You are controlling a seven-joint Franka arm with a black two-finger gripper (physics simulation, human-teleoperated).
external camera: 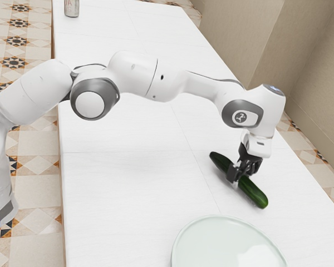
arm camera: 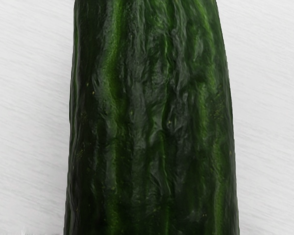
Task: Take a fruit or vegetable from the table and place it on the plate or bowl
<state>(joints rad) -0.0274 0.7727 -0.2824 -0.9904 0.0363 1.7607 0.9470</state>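
Observation:
A long dark green cucumber (external camera: 250, 190) lies flat on the white table (external camera: 128, 183), running diagonally just behind the plate. My gripper (external camera: 244, 170) is down over its middle, with one finger on each side. The fingers stand wide apart and I see no squeeze on the skin, so it reads as open. In the wrist view the cucumber (arm camera: 152, 127) sits right under my hand, resting on the table. A pale glass plate (external camera: 228, 245) lies at the table's near edge, a short way in front of the cucumber.
A can (external camera: 71, 8) stands at the far end of the table, on the exterior view's left. A beige wall (external camera: 300, 50) runs along the exterior view's right. The table's edge drops to tiled floor (external camera: 22, 144) on the left.

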